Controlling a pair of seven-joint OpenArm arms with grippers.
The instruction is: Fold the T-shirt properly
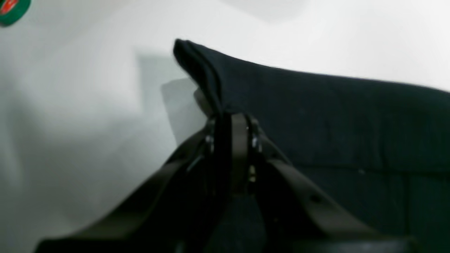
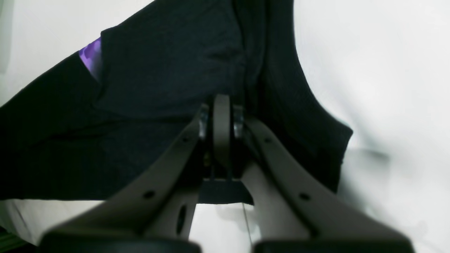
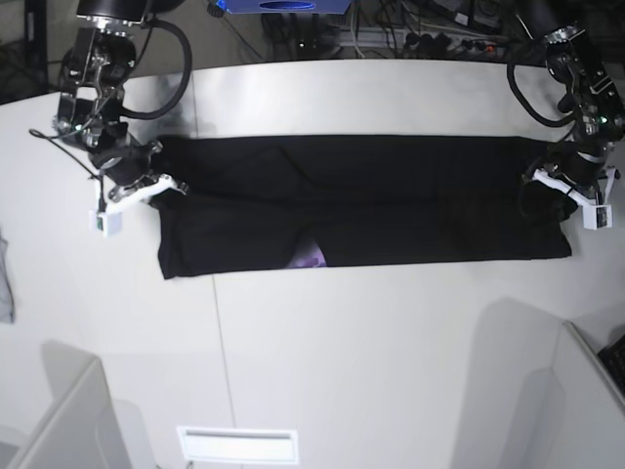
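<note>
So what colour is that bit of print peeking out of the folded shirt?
Purple, showing through a gap in the black shirt; the print is clearest in the right wrist view.

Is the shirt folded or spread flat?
Folded: the shirt lies as a long narrow band, layers overlapping, purple print peeking out.

Base view looks steeply down from above; each wrist view peers close along its pincer, sharing the T-shirt (image 3: 361, 200).

The right gripper (image 2: 221, 116) has its jaws clamped on the black T-shirt (image 2: 158, 88).
</note>
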